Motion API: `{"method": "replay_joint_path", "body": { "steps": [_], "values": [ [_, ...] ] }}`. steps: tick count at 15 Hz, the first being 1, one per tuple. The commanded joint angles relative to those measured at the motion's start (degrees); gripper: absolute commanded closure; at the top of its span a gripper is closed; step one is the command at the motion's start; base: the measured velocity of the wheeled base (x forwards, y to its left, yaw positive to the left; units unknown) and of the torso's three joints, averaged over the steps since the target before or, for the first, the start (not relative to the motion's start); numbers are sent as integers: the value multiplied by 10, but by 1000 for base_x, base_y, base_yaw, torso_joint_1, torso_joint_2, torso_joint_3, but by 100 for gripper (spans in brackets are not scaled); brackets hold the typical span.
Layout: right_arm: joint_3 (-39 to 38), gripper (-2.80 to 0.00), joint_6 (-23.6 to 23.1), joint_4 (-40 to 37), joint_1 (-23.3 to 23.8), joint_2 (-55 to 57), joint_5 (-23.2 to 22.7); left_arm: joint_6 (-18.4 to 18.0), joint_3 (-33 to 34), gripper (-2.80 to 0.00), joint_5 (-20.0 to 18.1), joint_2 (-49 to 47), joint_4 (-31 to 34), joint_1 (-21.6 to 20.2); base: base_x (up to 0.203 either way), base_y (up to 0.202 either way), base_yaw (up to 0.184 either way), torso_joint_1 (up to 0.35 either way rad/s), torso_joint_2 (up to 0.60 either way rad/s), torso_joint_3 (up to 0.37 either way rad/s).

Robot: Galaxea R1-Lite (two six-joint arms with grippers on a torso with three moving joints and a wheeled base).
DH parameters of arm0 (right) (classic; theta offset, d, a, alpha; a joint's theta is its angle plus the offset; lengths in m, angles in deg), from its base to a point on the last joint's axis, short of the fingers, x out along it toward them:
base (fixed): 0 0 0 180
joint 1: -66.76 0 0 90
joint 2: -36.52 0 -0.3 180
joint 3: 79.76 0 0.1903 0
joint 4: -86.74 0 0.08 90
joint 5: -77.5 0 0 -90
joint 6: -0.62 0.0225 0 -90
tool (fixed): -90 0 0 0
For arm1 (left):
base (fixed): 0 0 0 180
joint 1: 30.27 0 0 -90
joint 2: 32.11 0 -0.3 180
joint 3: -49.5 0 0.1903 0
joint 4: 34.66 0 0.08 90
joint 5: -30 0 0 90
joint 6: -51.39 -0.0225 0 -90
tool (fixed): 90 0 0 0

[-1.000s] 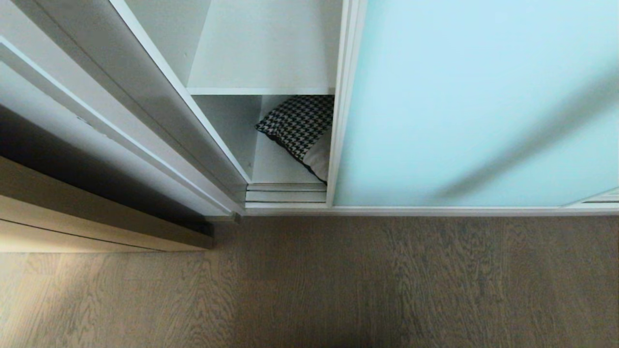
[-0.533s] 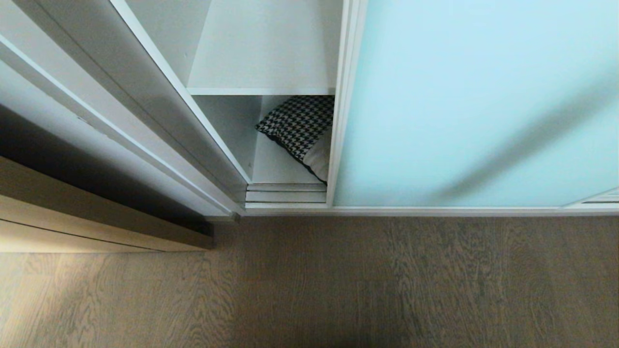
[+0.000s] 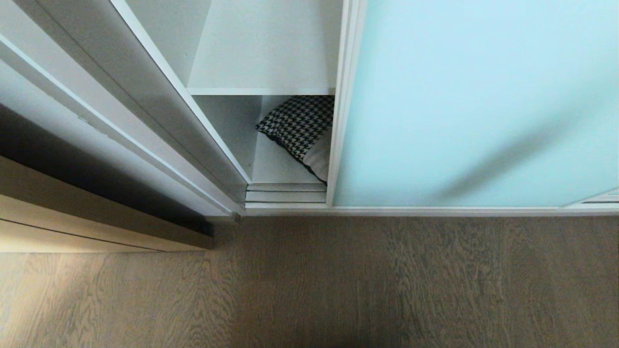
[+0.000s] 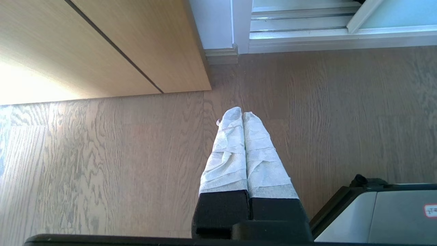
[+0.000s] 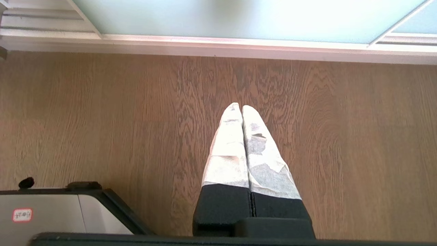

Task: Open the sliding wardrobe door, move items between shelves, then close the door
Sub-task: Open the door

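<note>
The frosted aqua sliding wardrobe door (image 3: pixel 474 106) covers the right part of the wardrobe and leaves a narrow gap at its left edge. Through that gap a houndstooth cushion (image 3: pixel 300 125) lies on the lowest white shelf (image 3: pixel 275 169), partly hidden behind the door. A second white shelf (image 3: pixel 261 91) above it is bare. Neither arm shows in the head view. My left gripper (image 4: pixel 242 114) hangs shut over the floor, empty. My right gripper (image 5: pixel 239 107) is shut too, empty, pointing down at the floor in front of the door (image 5: pixel 222 17).
A light wood cabinet (image 3: pixel 96 227) (image 4: pixel 102 44) stands left of the wardrobe. The door's floor track (image 3: pixel 285 193) runs along the wardrobe base. Grey wood-grain floor (image 3: pixel 338 280) fills the foreground. My own base (image 4: pixel 382 215) (image 5: pixel 51 212) shows at the edge of both wrist views.
The dark arm shadow on the glass door has shrunk toward its lower left end. Door, cushion and camera have stayed put.
</note>
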Motion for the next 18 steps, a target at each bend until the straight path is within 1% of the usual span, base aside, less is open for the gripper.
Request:
{"method": "replay_joint_path", "body": {
  "steps": [1, 3, 10, 12, 14, 15, 16, 18],
  "values": [
    [-7, 0, 0, -1, 0, -2, 0, 0, 0, 0, -1, -1, 0, 0, 0, 0, 0, 0, 0, 0],
    [-7, 0, 10, -1, 1, -2, 0, -1, 0, 0, -1, -1, 0, 0, 0, 0, 0, 0, 0, 0],
    [-7, 0, 10, -1, 0, -2, -1, -3, 0, 0, 0, -1, 0, 0, 0, 0, 0, 0, 0, 0],
    [-7, 0, 10, -1, 0, -2, 0, 2, 0, 0, 1, -1, 0, 0, 0, 0, 0, 0, 0, 0],
    [-7, 0, 10, -1, 0, -2, -1, 18, 2, 0, 19, -1, -8, 0, 0, 0, 0, 0, 0, 0],
    [-7, 0, 10, -1, 0, -2, -1, 18, 0, 0, 21, -1, -12, 0, 0, 0, 0, 0, 0, 0],
    [-7, 0, 10, -1, 0, -2, -1, 18, -20, 0, 19, -1, -12, 0, 0, 0, 0, 0, 0, 0],
    [-8, 0, 10, -1, 0, -2, -1, 18, -106, 0, 0, -12, 8, 0, 0, 0, 0, 0, 0, 0]
  ]
}}
